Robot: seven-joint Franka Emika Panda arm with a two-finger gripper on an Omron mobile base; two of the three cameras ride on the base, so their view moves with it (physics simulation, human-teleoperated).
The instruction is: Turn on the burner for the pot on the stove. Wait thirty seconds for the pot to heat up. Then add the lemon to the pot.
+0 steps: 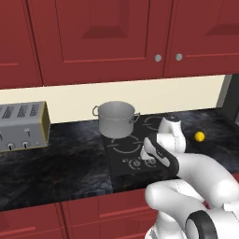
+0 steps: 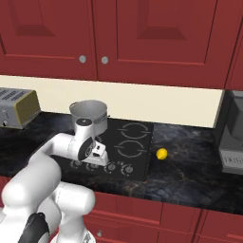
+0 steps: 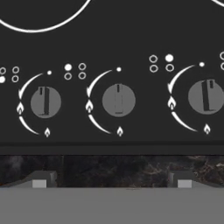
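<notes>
While tool (image 3: 111, 183) gapes, stove (image 3: 131, 26) knobs directly below.

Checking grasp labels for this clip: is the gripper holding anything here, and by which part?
Nothing is held. The gripper hovers with open jaws above the knobs of the stove, touching none.

The arm (image 1: 196, 177) is showing glossy white, rounded shells, bulging like smooth capsules, with dark black bands sitting at its joints. The hand (image 2: 88, 147) is wearing a white casing with a dark round face. Two small grey finger tips (image 3: 39, 180) are ending in pale square pads.
</notes>
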